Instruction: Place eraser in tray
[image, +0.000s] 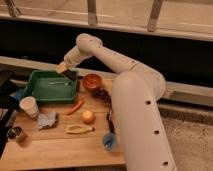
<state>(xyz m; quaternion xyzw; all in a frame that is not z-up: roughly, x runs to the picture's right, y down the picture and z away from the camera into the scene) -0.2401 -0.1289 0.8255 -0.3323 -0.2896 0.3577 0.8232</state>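
The green tray lies at the back left of the wooden table. My gripper hangs over the tray's far right corner, at the end of the white arm that reaches in from the right. It is shut on the eraser, a small dark block at its tip, held well above the tray's rim. A thin pale item lies inside the tray.
A brown bowl stands right of the tray, with dark grapes in front of it. A white cup, blue cloth, carrot, orange, banana, metal can and blue object lie on the table.
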